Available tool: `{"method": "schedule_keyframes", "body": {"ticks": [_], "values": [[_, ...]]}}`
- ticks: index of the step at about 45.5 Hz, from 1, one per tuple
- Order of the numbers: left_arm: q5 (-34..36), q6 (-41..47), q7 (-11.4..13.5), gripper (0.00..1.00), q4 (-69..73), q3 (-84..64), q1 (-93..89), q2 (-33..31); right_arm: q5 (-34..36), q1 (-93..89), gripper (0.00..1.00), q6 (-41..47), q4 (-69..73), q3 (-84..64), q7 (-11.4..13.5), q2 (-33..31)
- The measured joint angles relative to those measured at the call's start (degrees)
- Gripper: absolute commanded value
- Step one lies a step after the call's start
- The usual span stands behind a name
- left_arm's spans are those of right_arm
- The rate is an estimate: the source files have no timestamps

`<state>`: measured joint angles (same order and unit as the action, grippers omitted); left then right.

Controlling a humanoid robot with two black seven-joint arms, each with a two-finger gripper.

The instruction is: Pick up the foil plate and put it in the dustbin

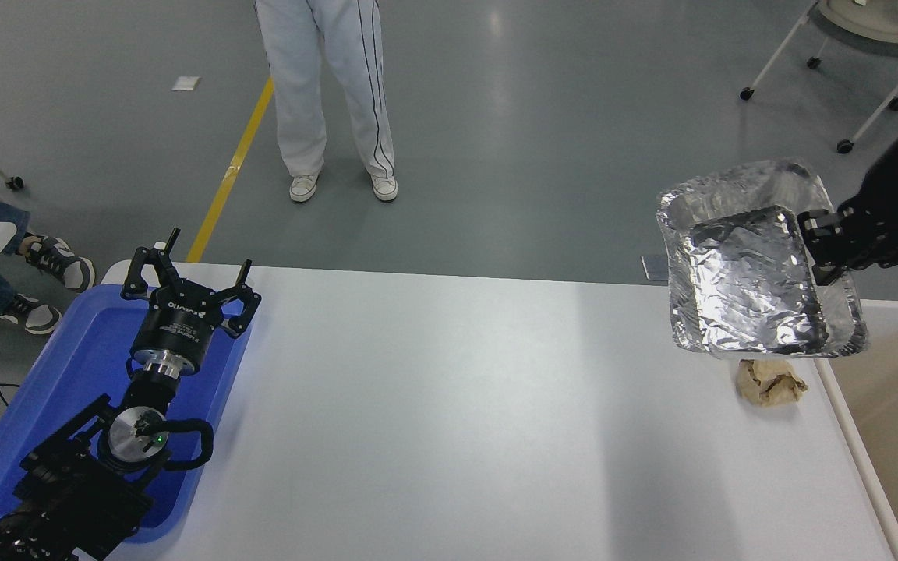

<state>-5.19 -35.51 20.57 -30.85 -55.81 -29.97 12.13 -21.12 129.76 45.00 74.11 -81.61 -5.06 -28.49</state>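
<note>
At lower left, over shallow blue plastic tray: left gripper, parked, jaws apart. On white bench, crumpled tan paper ball. Above it, aloft: shiny crinkled foil plate, right gripper jaws clamped on rim. Carry level over off-white-rimmed dustbin, clear of rim, then release.

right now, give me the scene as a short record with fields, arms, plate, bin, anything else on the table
right gripper: shut on the right rim of the foil plate, holding it in the air
foil plate: tilted, above the table's right end, partly over the dustbin's rim
dustbin: at the right edge of the table, plate not yet inside
left gripper: open, parked above the blue tray
paper ball: crumpled, tan, on the white table below the plate
person: standing beyond the far side
</note>
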Motion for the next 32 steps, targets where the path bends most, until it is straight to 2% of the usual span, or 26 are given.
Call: {"method": "schedule_keyframes", "body": {"ticks": [32], "values": [[-0.1,0.0,0.0,1.0,0.0,0.0,0.0,0.0,-6.7,-11.1,0.0,0.0,-11.7,-3.5,0.0,-14.6]]}}
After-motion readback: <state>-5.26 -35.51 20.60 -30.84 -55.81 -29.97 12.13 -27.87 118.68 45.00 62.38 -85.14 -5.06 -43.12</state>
